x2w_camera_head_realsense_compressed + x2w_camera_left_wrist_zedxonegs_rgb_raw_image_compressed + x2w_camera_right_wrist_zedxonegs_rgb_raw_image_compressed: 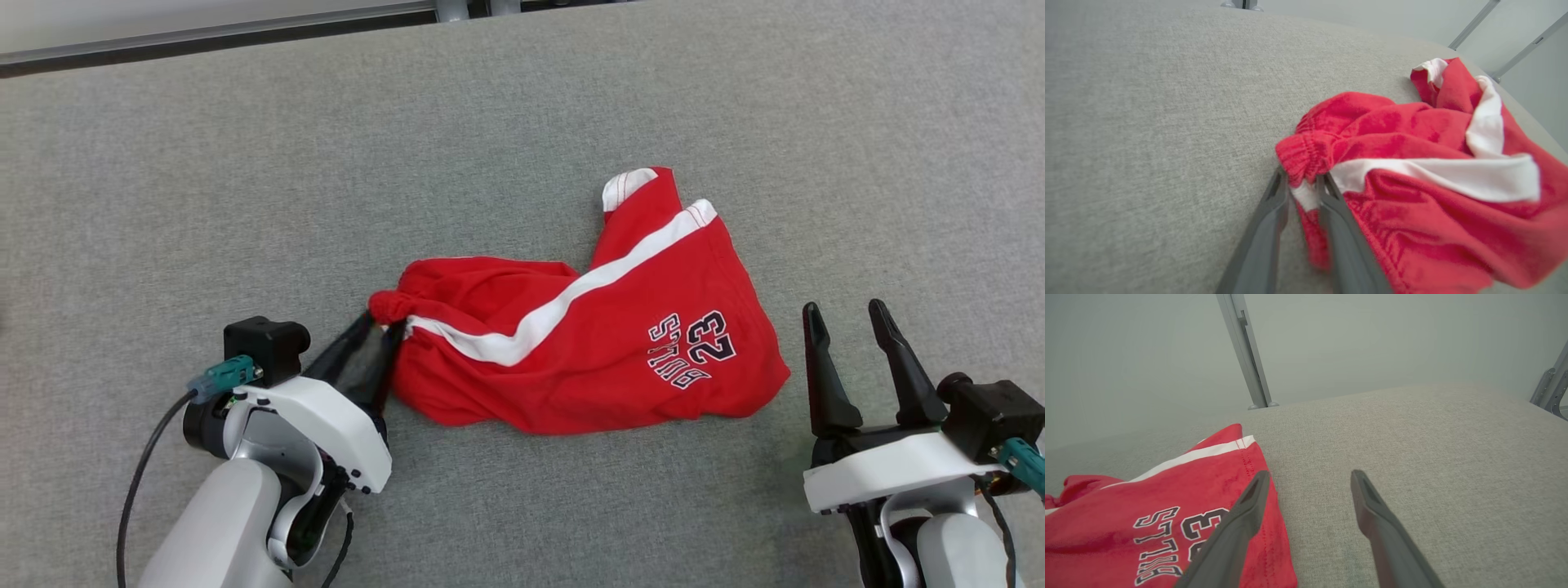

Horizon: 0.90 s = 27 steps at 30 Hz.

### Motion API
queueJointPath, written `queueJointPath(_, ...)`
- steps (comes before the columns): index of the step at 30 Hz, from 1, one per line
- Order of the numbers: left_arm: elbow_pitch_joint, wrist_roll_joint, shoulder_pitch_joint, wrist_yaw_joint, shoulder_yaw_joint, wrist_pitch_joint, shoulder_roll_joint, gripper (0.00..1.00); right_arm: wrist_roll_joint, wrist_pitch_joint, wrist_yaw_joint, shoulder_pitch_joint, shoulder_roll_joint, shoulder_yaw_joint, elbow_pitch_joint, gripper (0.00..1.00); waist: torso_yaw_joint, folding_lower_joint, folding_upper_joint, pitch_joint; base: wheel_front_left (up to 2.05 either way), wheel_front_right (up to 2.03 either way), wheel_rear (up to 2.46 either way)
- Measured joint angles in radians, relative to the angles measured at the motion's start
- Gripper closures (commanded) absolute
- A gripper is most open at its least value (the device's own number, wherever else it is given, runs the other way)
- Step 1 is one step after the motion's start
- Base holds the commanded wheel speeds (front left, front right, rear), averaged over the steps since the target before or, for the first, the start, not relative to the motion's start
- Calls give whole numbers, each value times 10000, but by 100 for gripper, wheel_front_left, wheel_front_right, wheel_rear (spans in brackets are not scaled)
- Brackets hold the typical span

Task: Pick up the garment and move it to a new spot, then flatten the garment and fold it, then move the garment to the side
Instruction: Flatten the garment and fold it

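From the head view we see the red garment (620,343) crumpled at the centre of the grey fabric worktop (245,163). The left wrist view shows more: the left claw (1300,179) pinches the bunched elastic waistband. The right claw (844,307), at lower right, stands spread near the garment's printed corner. The right wrist view shows metal posts (1247,355) and a pale wall (1392,335) beyond the worktop.
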Motion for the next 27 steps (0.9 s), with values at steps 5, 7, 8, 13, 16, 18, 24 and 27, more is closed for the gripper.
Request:
queueJointPath(5,-35,462,63,370,-15,-895,-73,0,-115,-31,0,-117,4,-4,44,0,224,0,0,-199,0,0,0)
queueJointPath(7,-261,560,191,573,81,-1444,-142,0,-219,-29,0,-134,2,-19,33,0,327,0,0,-286,0,0,0)
queueJointPath(8,-391,673,267,715,104,-1691,-173,0,-267,-29,0,-161,-8,-35,19,0,383,0,0,-328,0,0,0)
queueJointPath(13,-1064,1070,559,1377,477,-2865,-280,0,-435,25,0,-271,-173,-88,-111,0,657,0,0,-548,0,0,0)
queueJointPath(16,-1498,1377,709,1758,807,-3149,-278,0,-531,107,0,-272,-295,-113,-159,0,791,0,0,-719,0,0,0)
queueJointPath(18,-1785,1649,894,1965,997,-3235,-244,0,-642,155,0,-261,-366,-90,-192,0,861,0,0,-860,0,0,0)
queueJointPath(24,-2355,2220,1976,2389,1369,-3271,-61,0,-754,343,0,70,-474,115,-270,0,923,0,0,-1297,0,0,0)
queueJointPath(27,-2416,2370,2441,2474,1375,-3273,-13,0,-792,441,0,266,-476,194,-339,0,921,0,0,-1470,0,0,0)
